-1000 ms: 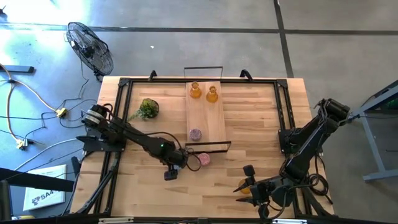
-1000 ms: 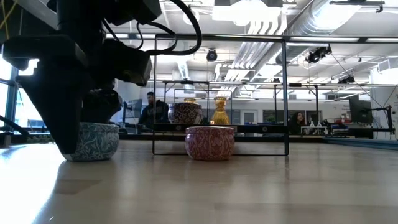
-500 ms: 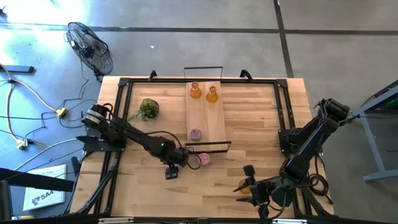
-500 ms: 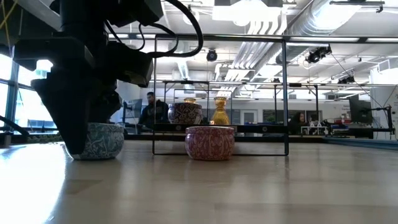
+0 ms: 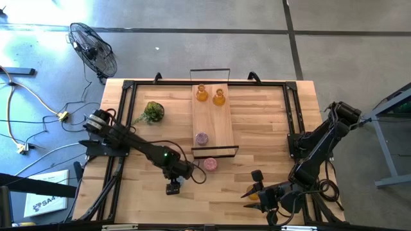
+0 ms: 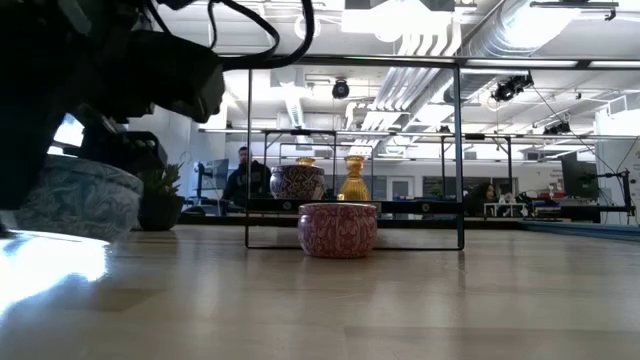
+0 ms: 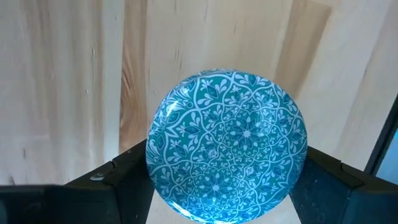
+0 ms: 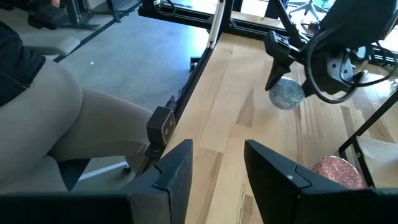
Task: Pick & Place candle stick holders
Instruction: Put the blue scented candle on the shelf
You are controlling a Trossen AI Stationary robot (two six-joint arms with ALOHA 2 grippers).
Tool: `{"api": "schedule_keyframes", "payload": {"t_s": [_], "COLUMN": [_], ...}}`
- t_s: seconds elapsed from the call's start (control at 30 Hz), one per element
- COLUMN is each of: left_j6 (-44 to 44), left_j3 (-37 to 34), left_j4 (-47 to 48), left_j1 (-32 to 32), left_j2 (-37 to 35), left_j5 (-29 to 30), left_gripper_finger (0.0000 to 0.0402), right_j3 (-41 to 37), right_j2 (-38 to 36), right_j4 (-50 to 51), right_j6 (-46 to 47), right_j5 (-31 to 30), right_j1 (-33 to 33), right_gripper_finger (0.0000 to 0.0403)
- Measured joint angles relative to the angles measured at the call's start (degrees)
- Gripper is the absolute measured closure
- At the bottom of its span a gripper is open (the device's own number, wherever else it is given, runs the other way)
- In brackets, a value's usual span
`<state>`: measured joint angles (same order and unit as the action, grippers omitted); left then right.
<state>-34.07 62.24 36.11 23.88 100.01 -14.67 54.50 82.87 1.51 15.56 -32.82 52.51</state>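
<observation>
One light-blue candle stick holder sits clamped between the fingers of the left claw, lifted clear of the desk; the smooth round glass, gripped only at its sides, could slip or tilt out if the arm swings quickly. Just beyond the claw, a pink holder stands beside the wire-framed wooden tray and could be clipped. The right claw waits open at the desk's near edge.

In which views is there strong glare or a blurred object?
Low view: a bright glare patch on the table under the blue holder, which looks blurred. Left wrist view: the blue holder is sharp between the left gripper fingers. High view: bright glare on the floor at the upper left.
</observation>
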Motion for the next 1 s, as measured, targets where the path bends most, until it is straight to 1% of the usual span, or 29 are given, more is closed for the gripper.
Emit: {"api": "schedule_keyframes", "payload": {"t_s": [0.07, 0.13, 0.3, 0.43, 0.57, 0.7, 0.83, 1.0], "left_j6": [-0.5, -0.5, -0.2, -0.3, -0.4, 2.3, 7.2, 14.2], "left_j3": [0.0, 0.0, 0.0, 0.0, 0.7, 3.6, 7.2, 11.9], "left_j4": [-0.3, -1.4, -4.1, -4.6, -10.4, -15.1, -19.9, -20.1], "left_j1": [0.8, 1.5, 1.2, 1.3, 1.3, 1.3, 1.2, 0.3], "left_j2": [0.0, 0.0, -0.1, -0.1, -0.1, -0.1, -0.1, -0.1], "left_j5": [0.2, 1.5, 2.6, 1.2, -1.5, -1.4, -1.3, 0.4], "left_gripper_finger": [0.0117, 0.0117, 0.0118, 0.0118, 0.0119, 0.0119, 0.0121, 0.0122], "right_j3": [0.0, 0.0, 0.0, 0.0, 0.0, 0.0, 0.0, 0.0], "right_j2": [0.0, 0.0, 0.0, 0.0, 0.0, 0.0, 0.0, 0.0], "right_j4": [0.0, 0.0, 0.0, 0.0, 0.0, 0.0, 0.0, 0.0], "right_j6": [0.0, 0.0, 0.0, -0.3, -0.6, -0.6, -0.6, -0.6], "right_j5": [0.0, 0.0, 0.0, 0.0, 0.0, -0.2, -0.2, -0.2], "right_j1": [0.0, 0.0, 0.0, 0.0, -0.1, -0.1, -0.1, -0.1], "right_gripper_finger": [0.0263, 0.0263, 0.0263, 0.0263, 0.0263, 0.0263, 0.0263, 0.0263]}}
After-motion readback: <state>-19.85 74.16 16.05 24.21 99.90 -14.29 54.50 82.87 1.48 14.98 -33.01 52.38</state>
